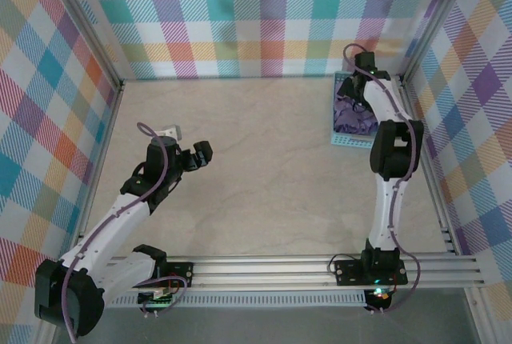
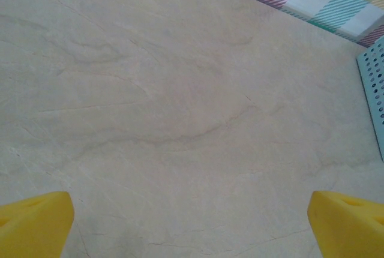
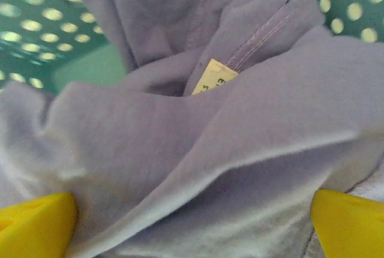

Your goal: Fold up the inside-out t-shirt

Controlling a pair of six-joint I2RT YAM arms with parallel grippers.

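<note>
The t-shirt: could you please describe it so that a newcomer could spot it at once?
Look to the far right corner of the table, where a light blue basket sits. The t-shirt lies crumpled inside it, the only soft lavender thing there, with a yellowish tag at a seam.
</note>
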